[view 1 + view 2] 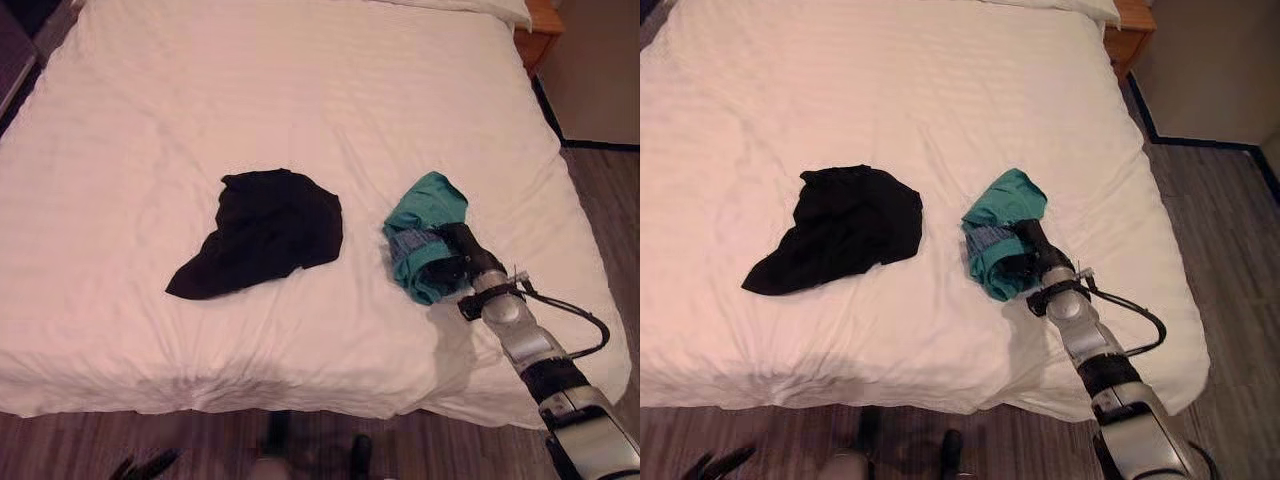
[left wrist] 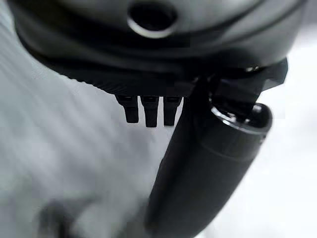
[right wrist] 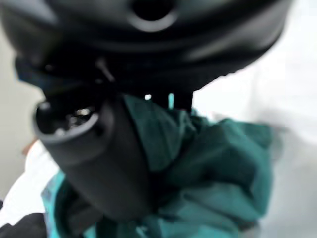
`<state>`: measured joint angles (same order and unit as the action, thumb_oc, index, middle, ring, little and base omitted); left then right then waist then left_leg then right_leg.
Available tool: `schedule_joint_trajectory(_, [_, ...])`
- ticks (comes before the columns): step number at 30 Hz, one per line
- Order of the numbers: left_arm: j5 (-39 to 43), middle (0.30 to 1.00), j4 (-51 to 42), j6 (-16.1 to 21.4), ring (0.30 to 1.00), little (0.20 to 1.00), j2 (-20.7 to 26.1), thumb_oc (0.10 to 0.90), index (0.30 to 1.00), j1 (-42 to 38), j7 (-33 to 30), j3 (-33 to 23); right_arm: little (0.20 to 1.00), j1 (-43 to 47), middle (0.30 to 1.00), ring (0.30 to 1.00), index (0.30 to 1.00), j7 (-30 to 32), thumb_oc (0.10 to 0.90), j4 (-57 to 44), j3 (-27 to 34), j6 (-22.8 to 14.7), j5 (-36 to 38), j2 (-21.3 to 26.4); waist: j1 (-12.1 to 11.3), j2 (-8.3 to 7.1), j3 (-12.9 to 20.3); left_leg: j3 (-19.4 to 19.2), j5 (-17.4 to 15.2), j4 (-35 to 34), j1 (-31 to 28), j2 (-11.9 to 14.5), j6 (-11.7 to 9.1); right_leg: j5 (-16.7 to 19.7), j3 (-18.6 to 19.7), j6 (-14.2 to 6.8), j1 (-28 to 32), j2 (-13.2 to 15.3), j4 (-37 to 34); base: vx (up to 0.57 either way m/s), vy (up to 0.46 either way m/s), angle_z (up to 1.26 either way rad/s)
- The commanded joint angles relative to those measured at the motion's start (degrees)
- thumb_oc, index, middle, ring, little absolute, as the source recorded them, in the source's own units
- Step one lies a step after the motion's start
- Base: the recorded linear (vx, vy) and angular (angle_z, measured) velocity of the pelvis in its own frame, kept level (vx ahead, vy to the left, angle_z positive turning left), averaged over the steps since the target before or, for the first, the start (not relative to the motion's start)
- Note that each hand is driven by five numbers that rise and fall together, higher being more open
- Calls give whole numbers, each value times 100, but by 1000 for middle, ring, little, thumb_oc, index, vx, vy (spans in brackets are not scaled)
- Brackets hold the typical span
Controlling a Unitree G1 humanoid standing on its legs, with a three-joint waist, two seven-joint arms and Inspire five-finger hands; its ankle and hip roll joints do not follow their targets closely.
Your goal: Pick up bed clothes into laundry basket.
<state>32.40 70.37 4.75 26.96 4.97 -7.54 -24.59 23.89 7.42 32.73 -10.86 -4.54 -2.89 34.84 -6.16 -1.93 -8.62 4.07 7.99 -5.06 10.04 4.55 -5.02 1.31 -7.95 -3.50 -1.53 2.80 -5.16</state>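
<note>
A teal garment (image 1: 428,215) lies bunched on the white bed (image 1: 250,90), near its right side. My right hand (image 1: 455,255) reaches in from the lower right and is buried in the garment's near end. In the right wrist view the thumb (image 3: 94,153) lies over the teal cloth (image 3: 218,168), which is gathered against the palm. A black garment (image 1: 265,230) lies spread flat in the middle of the bed, left of the teal one and apart from it. My left hand (image 1: 150,464) hangs low past the bed's foot at the lower left, fingers straight and holding nothing.
A wooden nightstand (image 1: 541,30) stands at the bed's far right corner, by a pillow (image 1: 470,8). Wood floor (image 1: 600,190) runs along the bed's right side and its foot. The bed's left edge is bare sheet.
</note>
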Motion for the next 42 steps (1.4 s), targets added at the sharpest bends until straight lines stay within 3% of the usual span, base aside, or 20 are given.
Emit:
schedule_joint_trajectory(1, [-205,900,-873,832,900,900,1460,800,900,556,-694,-620,300,-1003,300,300,300,-96,400,19,56,-35,121,369,-37,238,254,-231,-553,6,-587,359,-240,-28,-139,-619,-238,704,16,80,-19,41])
schedule_joint_trajectory(3, [-365,900,-1257,881,900,900,1702,800,900,672,-840,-812,300,-1216,300,300,300,-33,400,110,190,-43,95,333,-37,238,272,-218,-570,6,-626,359,-243,-43,-150,-631,-192,711,16,38,-20,17])
schedule_joint_trajectory(6, [-1092,900,-3086,1199,900,900,2692,800,900,647,-1383,-1456,300,-1722,300,300,300,62,400,260,534,-64,82,290,-30,275,347,-213,-652,6,-745,389,-267,-103,-176,-668,-73,715,16,50,-47,3])
schedule_joint_trajectory(7, [-1105,900,-3109,1184,900,900,2690,800,900,648,-1395,-1463,300,-1722,300,300,300,63,400,257,542,-65,79,281,-31,263,343,-211,-611,6,-722,380,-265,-67,-174,-666,-96,723,16,17,-40,17])
schedule_joint_trajectory(8, [-1358,900,-3591,1310,900,900,3088,800,900,449,-1555,-1594,300,-1818,300,300,300,31,400,323,502,-61,50,218,3,275,400,-206,-617,6,-735,391,-267,-71,-161,-674,-85,728,16,2,-22,15])
schedule_joint_trajectory(9, [-1377,900,-3602,1297,900,900,3099,800,900,433,-1573,-1582,300,-1821,300,300,300,33,400,326,513,-65,47,200,-6,260,396,-204,-620,6,-738,390,-268,-75,-163,-674,-81,728,16,45,-39,8])
schedule_joint_trajectory(10, [-1497,900,-3931,1371,900,900,3492,800,900,28,-1564,-1438,300,-1806,300,300,300,-18,400,483,354,-69,20,133,99,278,444,-226,-626,6,-766,403,-270,-70,-128,-686,-72,732,16,25,-16,-4])
schedule_joint_trajectory(14, [-1628,900,-4367,1370,900,900,3695,800,900,-772,-1453,-730,300,-1767,300,300,300,-97,400,675,140,-71,-39,-58,191,274,475,-268,-635,6,-799,407,-274,-70,-78,-688,-70,717,16,35,-13,-9])
schedule_joint_trajectory(17, [-1384,900,-5265,1374,900,900,3293,800,900,-1408,-1015,102,300,-1768,300,300,300,-228,400,736,-60,15,-153,-250,285,246,481,-290,-644,6,-807,409,-261,-54,-40,-678,-85,705,16,18,-22,-10])
schedule_joint_trajectory(19, [-1636,900,-5681,1263,900,900,2850,800,900,-1843,-807,839,300,-1727,300,300,300,-300,400,888,-199,108,-209,-453,425,202,483,-339,-663,6,-808,420,-256,-38,-3,-670,-107,698,16,16,-26,-4])
schedule_joint_trajectory(20, [-1662,900,-5672,1250,900,900,2840,800,900,-1911,-828,908,300,-1745,300,300,300,-300,400,887,-161,110,-210,-452,386,200,482,-342,-665,6,-809,420,-256,-39,-1,-670,-108,698,16,44,-23,-10])
schedule_joint_trajectory(21, [-2048,900,-5728,1098,900,900,2471,800,900,-2158,-747,1386,300,-1763,300,300,300,-327,400,901,-200,119,-239,-551,526,166,496,-376,-687,6,-820,433,-250,-36,41,-665,-125,686,16,46,-15,-32])
schedule_joint_trajectory(25, [-2910,900,-5515,713,900,900,1750,800,900,-2654,-728,2137,300,-1985,300,300,300,-361,400,771,-55,158,-269,-635,708,125,504,-482,-748,6,-868,469,-232,-35,172,-661,-171,641,16,43,-15,-29])
schedule_joint_trajectory(31, [-4592,900,-4873,4,900,900,1591,800,900,-2817,-968,2374,300,-2559,300,300,300,-315,400,331,417,72,-198,-629,962,64,488,-598,-806,6,-912,528,-235,-38,324,-665,-226,554,16,28,-16,-13])
schedule_joint_trajectory(32, [-5523,900,-4580,-391,900,900,1780,800,900,-2900,-1055,2498,300,-2687,300,300,300,-308,400,279,504,43,-162,-625,1021,31,471,-604,-816,6,-874,545,-242,-23,342,-668,-299,523,16,-15,-17,-10])
schedule_joint_trajectory(33, [-5547,900,-4579,-400,900,900,1774,800,900,-2909,-1058,2507,300,-2698,300,300,300,-310,400,267,511,48,-163,-631,1017,27,475,-603,-817,6,-870,546,-243,-23,341,-668,-302,523,16,-30,-31,-13])
schedule_joint_trajectory(34, [-6241,900,-4185,-698,900,900,1882,800,900,-2948,-1107,2672,300,-2855,300,300,300,-335,400,33,547,-3,-112,-606,1086,3,457,-619,-819,6,-853,570,-250,-29,354,-666,-330,498,16,-11,-16,-7])
schedule_joint_trajectory(37, [-6897,900,-3592,-965,900,900,1956,800,900,-2997,-932,2998,300,-3003,300,300,300,-340,400,-164,582,-53,-65,-569,1147,-21,449,-640,-826,6,-853,590,-262,-42,373,-659,-341,462,16,0,0,0])
schedule_joint_trajectory(41, [-6950,900,-3218,-960,900,900,1768,800,900,-2976,-877,3160,300,-3062,300,300,300,-340,400,-348,559,-96,-15,-598,1168,-49,433,-640,-833,6,-869,611,-268,-58,388,-649,-338,423,16,2,-17,-4])
schedule_joint_trajectory(42, [-6940,549,-3111,-953,549,549,1699,566,549,-2991,-829,3245,300,-3048,300,300,300,-351,400,-365,523,-101,3,-599,1177,-55,426,-636,-831,6,-868,616,-266,-56,405,-648,-350,408,16,0,0,0])
